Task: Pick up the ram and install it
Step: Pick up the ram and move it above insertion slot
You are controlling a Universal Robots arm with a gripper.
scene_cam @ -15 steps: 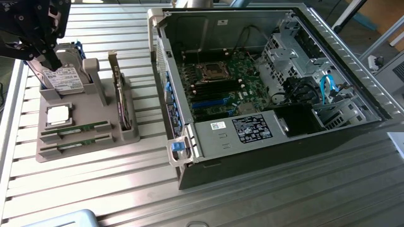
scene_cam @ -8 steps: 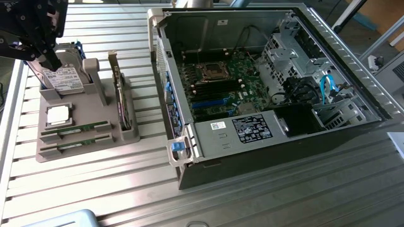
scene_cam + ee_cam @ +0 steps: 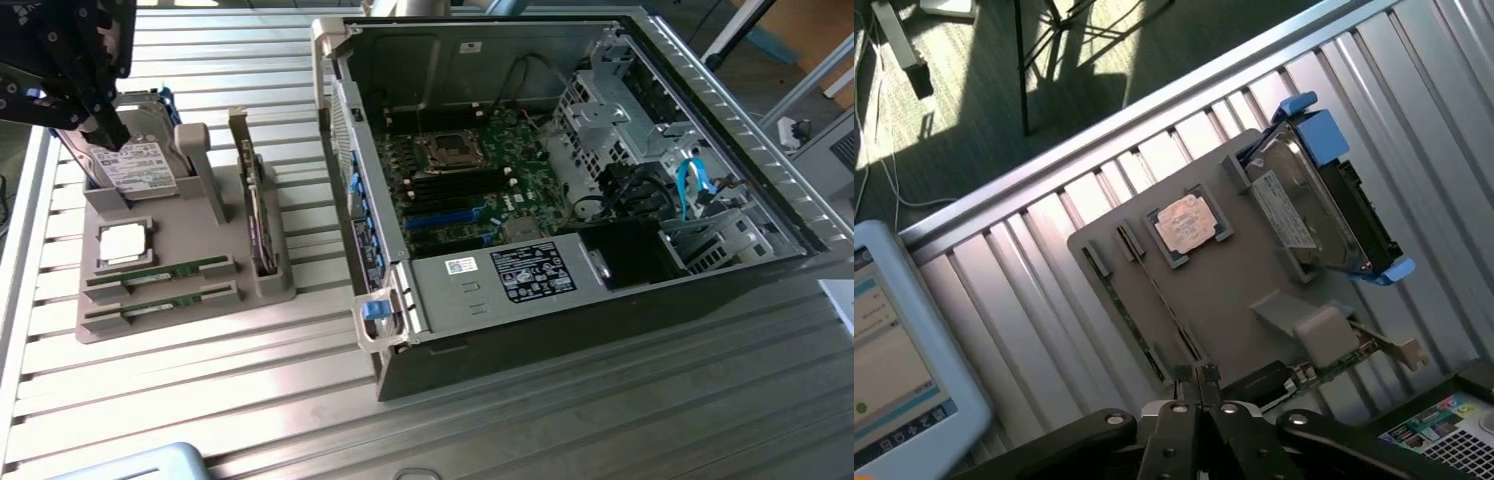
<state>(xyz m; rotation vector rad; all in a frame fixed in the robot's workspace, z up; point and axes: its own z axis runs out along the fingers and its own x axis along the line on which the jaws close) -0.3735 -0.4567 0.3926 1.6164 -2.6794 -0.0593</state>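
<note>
Two ram sticks, thin and green, lie in the front slots of a grey holder tray [image 3: 187, 325]: one ram [image 3: 160, 275] sits behind the other ram [image 3: 160, 313]. In the wrist view they run as narrow strips, ram [image 3: 1159, 300] and ram [image 3: 1116, 305], across the tray [image 3: 1239, 290]. My gripper [image 3: 1199, 373] is shut with nothing in it, hovering above the tray near the sticks' ends. In the exterior view the dark arm and gripper [image 3: 96, 118] hang over the tray's far end, by the hard drive.
The tray also holds a silver hard drive [image 3: 134, 170], a CPU chip [image 3: 123, 243] and an upright expansion card [image 3: 251, 205]. An open computer case [image 3: 587, 290] with its motherboard [image 3: 461, 185] lies to the exterior view's right. A white-framed screen [image 3: 894, 350] stands beside the tray.
</note>
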